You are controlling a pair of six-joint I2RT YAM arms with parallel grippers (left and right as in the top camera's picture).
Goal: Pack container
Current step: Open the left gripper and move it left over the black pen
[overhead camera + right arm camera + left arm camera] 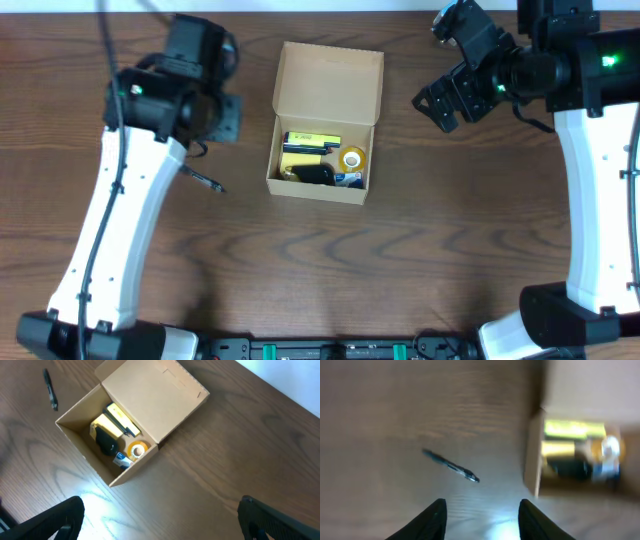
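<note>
The tan cardboard container [325, 75] stands open at the table's middle back, flap lid folded away. Inside lie a yellow pad [300, 160], a yellow-green pack [310, 139], a black item [317, 176] and a tape roll [352, 158]. It also shows in the right wrist view [150, 397] and, blurred, in the left wrist view [532, 455]. A dark pen [203, 180] lies on the table left of the container; it shows in the left wrist view [451, 465] and the right wrist view [50, 390]. My left gripper [481, 520] is open and empty above the pen. My right gripper [160, 520] is open and empty, right of the container.
The dark wood table [400, 260] carries only the box and the pen. A pale strip [300, 5] runs along the table's far edge.
</note>
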